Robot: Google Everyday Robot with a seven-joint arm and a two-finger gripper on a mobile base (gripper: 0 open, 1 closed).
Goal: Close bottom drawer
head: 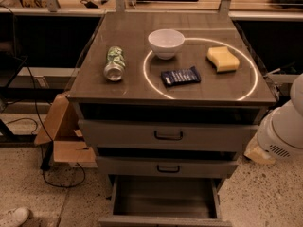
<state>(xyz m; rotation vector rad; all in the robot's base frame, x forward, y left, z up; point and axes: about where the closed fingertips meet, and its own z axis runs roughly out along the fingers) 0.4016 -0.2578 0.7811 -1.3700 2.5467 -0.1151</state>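
Approach seems the step in hand: the bottom drawer (163, 201) stands pulled out at 6 o'clock of the view, its flat front at the lower edge, with nothing touching it. The gripper (258, 153) hangs at 4 o'clock, beside the right flank of the cabinet (170, 86), under the white arm (285, 126) and well apart from the drawer (whether it is spread or closed cannot be told). Next, it would likely need to swing round toward 6 o'clock, get in front of the drawer's front, then push straight toward 12 o'clock until it sits flush beneath the middle drawer (165, 167).
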